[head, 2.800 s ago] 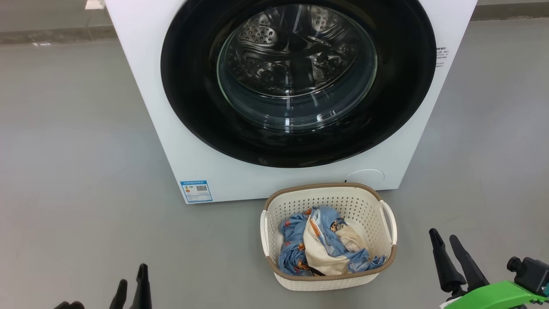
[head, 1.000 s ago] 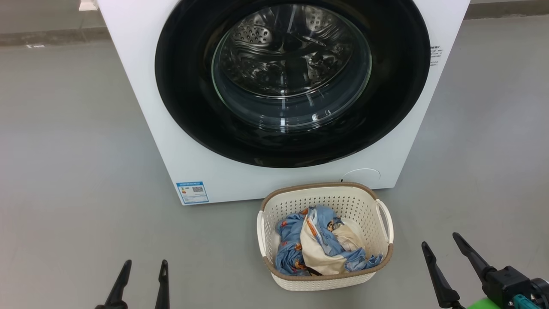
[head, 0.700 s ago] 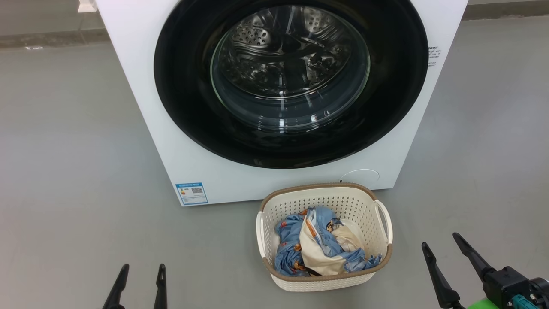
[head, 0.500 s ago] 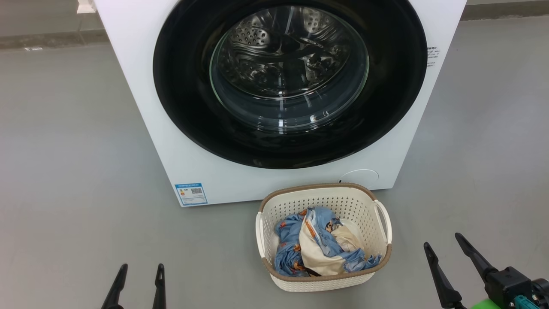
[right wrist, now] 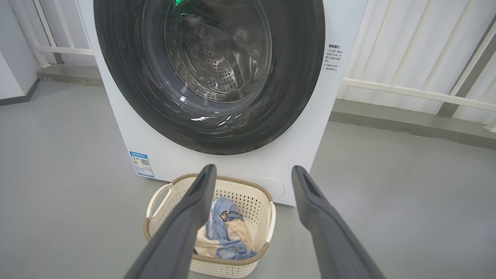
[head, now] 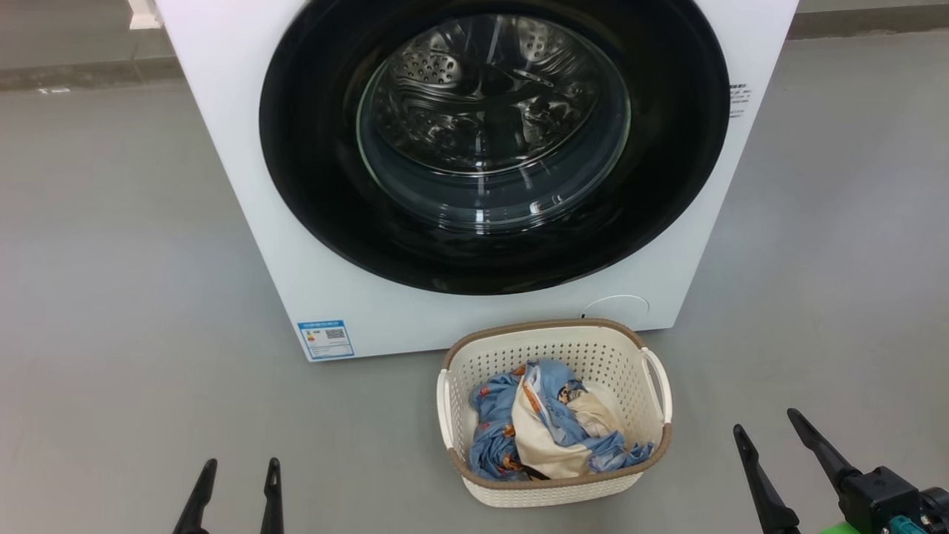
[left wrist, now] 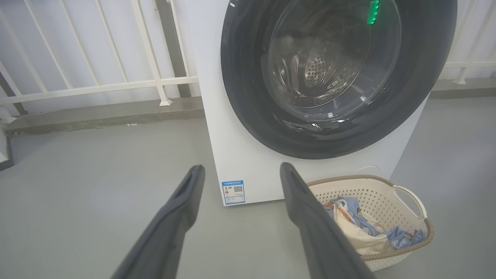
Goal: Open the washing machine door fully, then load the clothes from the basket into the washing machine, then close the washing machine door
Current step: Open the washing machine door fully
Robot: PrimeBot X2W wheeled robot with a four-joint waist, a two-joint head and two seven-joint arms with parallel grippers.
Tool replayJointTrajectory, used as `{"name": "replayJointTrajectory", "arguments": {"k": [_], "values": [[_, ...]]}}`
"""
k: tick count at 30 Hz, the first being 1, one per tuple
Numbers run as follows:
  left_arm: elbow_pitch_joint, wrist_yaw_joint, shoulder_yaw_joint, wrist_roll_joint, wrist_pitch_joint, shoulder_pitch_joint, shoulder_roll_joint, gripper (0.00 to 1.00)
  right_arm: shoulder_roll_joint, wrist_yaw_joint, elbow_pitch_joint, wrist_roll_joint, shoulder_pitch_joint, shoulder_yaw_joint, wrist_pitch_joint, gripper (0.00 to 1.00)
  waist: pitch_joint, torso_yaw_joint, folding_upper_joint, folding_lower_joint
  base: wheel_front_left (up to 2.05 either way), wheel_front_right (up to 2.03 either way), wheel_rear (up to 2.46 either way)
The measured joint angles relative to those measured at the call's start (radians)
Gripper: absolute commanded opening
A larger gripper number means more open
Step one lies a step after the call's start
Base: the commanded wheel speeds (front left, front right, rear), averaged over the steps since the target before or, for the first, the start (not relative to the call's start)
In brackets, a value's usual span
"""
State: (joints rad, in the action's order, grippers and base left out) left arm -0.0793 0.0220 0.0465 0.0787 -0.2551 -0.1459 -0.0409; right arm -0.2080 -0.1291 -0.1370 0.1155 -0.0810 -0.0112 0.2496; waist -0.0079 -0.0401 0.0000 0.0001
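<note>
The white washing machine (head: 237, 185) stands ahead with its round black washing machine door (head: 311, 215) shut flat against the front; the steel drum shows through the glass. On the floor before it sits the cream basket (head: 552, 491) holding the clothes (head: 545, 430), light-blue printed fabric and cream cloth. My left gripper (head: 241, 466) hovers open at the lower left, well clear of the basket. My right gripper (head: 765, 424) stands open at the lower right, beside the basket. The door (left wrist: 248, 108), basket (left wrist: 403, 255) and clothes (left wrist: 360, 236) also show past my left fingers (left wrist: 182, 205), and likewise the door (right wrist: 116, 77), basket (right wrist: 228, 267) and clothes (right wrist: 228, 232) between my right fingers (right wrist: 310, 193).
Grey floor (head: 126, 297) spreads on both sides of the washer. A white railing (left wrist: 97, 85) on a low kerb runs behind it on the left, and a white panelled wall with a rail (right wrist: 418, 93) on the right. A blue label (head: 325, 339) marks the washer's lower left.
The head view has shifted a little, so the washer and basket sit slightly left and lower. Both grippers stay open and have turned.
</note>
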Motion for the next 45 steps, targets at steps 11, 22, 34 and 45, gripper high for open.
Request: {"name": "replayJointTrajectory", "arguments": {"k": [11,22,34,45], "values": [[0.008,0.002,0.003,0.0,0.0,-0.002,-0.002,1.0,0.003,0.0,0.001,0.0,-0.002,-0.002,0.0,1.0,0.007,-0.009,0.0,0.0,0.98,0.98,-1.95],[0.02,0.01,0.007,0.029,0.0,-0.002,-0.001,1.0,0.002,0.0,0.005,0.0,-0.002,-0.001,0.0,1.0,0.018,-0.008,0.0,-0.0001,1.09,1.09,-2.19],[0.03,0.019,0.011,0.049,0.0,-0.002,-0.001,1.0,-0.001,0.0,0.013,0.001,-0.002,0.0,0.0,1.0,0.024,-0.004,0.0,-0.0001,0.29,0.29,-0.59],[0.03,0.026,0.013,0.049,0.0,-0.002,-0.001,1.0,0.006,0.0,0.026,0.011,-0.002,0.007,0.0,0.47,0.022,-0.001,0.0,0.0,0.0,0.0,0.0]]}}
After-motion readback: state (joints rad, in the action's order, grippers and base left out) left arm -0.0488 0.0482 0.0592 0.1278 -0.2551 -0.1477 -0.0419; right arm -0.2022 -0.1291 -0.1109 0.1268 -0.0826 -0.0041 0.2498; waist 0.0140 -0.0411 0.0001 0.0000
